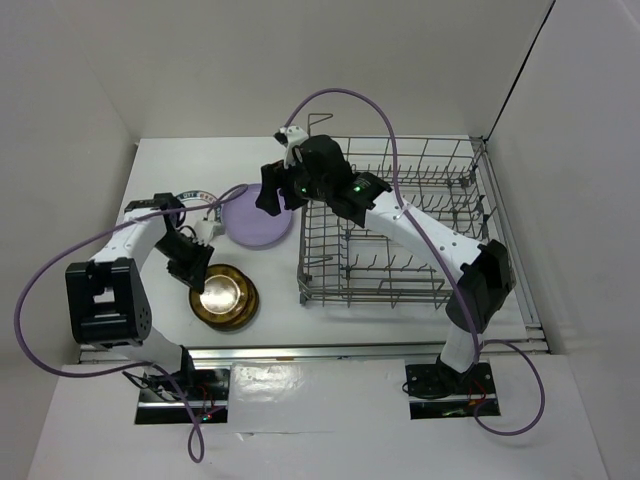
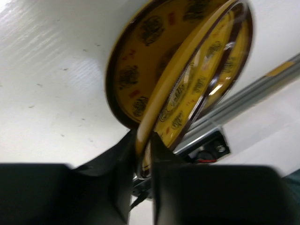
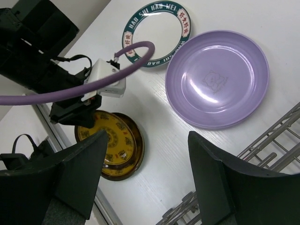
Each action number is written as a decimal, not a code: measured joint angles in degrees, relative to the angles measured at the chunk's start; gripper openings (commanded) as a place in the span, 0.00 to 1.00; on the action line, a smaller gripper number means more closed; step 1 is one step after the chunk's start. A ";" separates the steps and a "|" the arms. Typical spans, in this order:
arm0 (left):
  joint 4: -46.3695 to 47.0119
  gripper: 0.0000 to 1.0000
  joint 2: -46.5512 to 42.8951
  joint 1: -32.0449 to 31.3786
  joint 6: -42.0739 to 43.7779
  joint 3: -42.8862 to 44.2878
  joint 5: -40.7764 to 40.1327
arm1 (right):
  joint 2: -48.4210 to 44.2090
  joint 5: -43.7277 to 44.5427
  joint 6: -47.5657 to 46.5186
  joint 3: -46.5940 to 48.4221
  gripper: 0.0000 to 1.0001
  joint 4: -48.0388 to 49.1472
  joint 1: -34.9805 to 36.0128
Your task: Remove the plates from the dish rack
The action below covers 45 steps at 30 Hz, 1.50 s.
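Observation:
Two yellow-gold patterned plates lie stacked at the front left, and also show in the right wrist view. My left gripper is shut on the rim of the upper yellow plate, which is tilted over the lower one; the gripper also shows from above. A lavender plate lies left of the dish rack, which shows only bare tines. My right gripper is open and empty, hovering above the lavender plate. A teal-rimmed plate lies at the far left. No other white dark-rimmed plates are in view.
The left arm's purple cable and white wrist box cross the right wrist view. White walls close in the table at the back and both sides. A metal rail runs along the front edge.

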 measured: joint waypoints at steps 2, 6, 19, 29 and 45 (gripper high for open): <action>0.72 0.45 1.33 -0.04 0.17 -0.39 -1.22 | 0.00 0.04 -0.13 0.00 0.77 -0.17 0.00; 1.79 0.64 3.10 -0.04 0.76 -1.09 -3.61 | 0.00 0.20 -0.46 0.00 0.77 -0.26 -0.35; 3.96 0.67 2.75 -0.04 0.00 -1.09 -6.14 | 0.00 1.77 -0.85 0.00 0.78 -1.33 -0.57; 20.57 0.85 -16.17 2.27 -22.53 3.08 -28.02 | -11.74 20.02 2.67 -5.03 0.95 -12.31 -9.77; 19.10 1.00 -27.52 3.72 -41.05 3.63 -66.58 | -37.09 46.64 15.15 -16.24 1.00 -33.83 -24.79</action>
